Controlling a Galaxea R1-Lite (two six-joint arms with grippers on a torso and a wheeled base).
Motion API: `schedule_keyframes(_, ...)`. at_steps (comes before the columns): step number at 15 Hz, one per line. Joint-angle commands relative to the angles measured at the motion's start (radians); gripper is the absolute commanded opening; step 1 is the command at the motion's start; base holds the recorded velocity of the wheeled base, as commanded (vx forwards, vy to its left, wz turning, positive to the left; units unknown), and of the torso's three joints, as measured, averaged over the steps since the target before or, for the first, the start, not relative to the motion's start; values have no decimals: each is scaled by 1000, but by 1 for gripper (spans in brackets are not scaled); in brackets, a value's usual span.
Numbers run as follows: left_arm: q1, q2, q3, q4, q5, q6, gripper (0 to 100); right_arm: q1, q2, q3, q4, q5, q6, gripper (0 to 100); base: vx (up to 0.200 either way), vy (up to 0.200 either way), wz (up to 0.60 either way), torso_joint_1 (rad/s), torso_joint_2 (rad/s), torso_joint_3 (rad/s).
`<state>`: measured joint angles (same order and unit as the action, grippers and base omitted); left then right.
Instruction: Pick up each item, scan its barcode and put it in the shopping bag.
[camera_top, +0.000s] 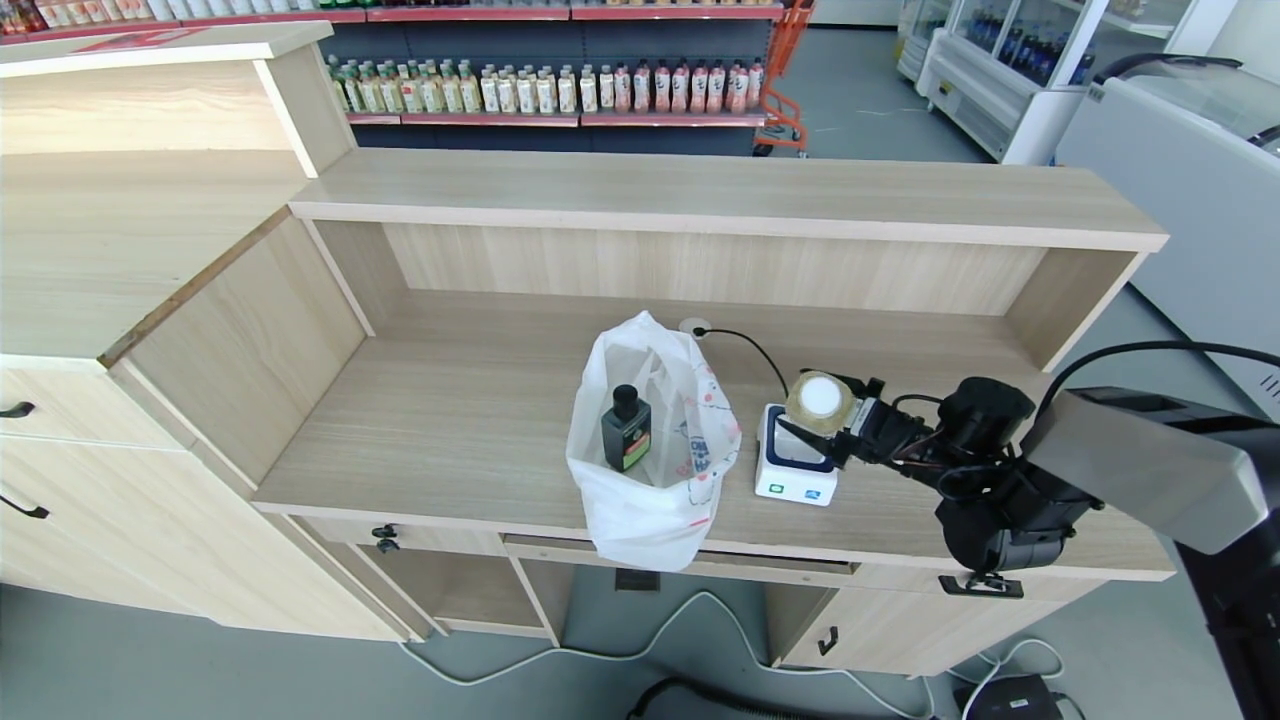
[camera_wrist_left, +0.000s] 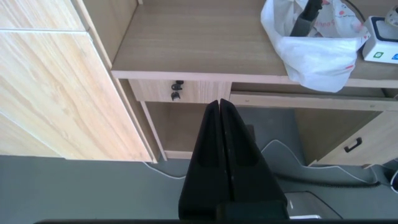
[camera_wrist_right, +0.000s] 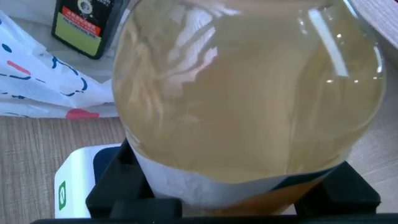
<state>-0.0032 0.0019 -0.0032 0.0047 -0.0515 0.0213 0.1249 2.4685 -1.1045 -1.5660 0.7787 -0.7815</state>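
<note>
Right gripper (camera_top: 830, 414) is clamped on a clear jar (camera_top: 820, 398) of pale amber liquid with a white lid, one dark finger on either side of its body. The jar is held clear of the counter, lid facing up towards the head camera, just over the far right part of the white scanner (camera_top: 795, 470). In the right wrist view the jar (camera_wrist_right: 249, 93) bulges large between the fingers (camera_wrist_right: 124, 190), with a corner of the scanner (camera_wrist_right: 71, 183) beneath it. The scanner sits on the wooden counter (camera_top: 450, 420), and a black cable (camera_top: 750, 350) runs from it to a port at the back. Just to the scanner's left stands the white plastic shopping bag (camera_top: 650, 500), its mouth open and its bottom drooping over the counter's front edge. A dark bottle (camera_top: 626, 430) with a black cap and a green and red label stands upright inside the bag. Left gripper (camera_wrist_left: 219, 109) is held above counter level, well apart from the bag (camera_wrist_left: 317, 50), its two black fingers pressed flat together, in front of a drawer with a key (camera_wrist_left: 177, 90) in its lock.
</note>
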Motion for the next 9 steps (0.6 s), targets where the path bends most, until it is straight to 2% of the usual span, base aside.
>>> schedule_keyframes(1, 0, 0, 0, 0, -1, 0, 0, -4, -80, 3, -5, -32, 84, 0, 0, 0, 0, 0, 0, 0)
schedule_keyframes(3, 0, 0, 0, 0, 1, 0, 0, -8, -221, 48, -5, -151, 286, 0, 0, 0, 0, 0, 0, 0)
schedule_keyframes(4, 0, 0, 0, 0, 1, 0, 0, -4, -332, 132, 0, -269, 406, 0, 0, 0, 0, 0, 0, 0)
schedule_keyframes(5, 0, 0, 0, 0, 1, 0, 0, -1, -428, 210, 63, -369, 495, 0, 0, 0, 0, 0, 0, 0)
schedule_keyframes(7, 0, 0, 0, 0, 1, 0, 0, 5, -599, 322, 216, -504, 637, 0, 0, 0, 0, 0, 0, 0)
schedule_keyframes(8, 0, 0, 0, 0, -1, 0, 0, 9, -743, 396, 397, -549, 754, 0, 0, 0, 0, 0, 0, 0)
schedule_keyframes(9, 0, 0, 0, 0, -1, 0, 0, 9, -812, 417, 506, -556, 804, 0, 0, 0, 0, 0, 0, 0)
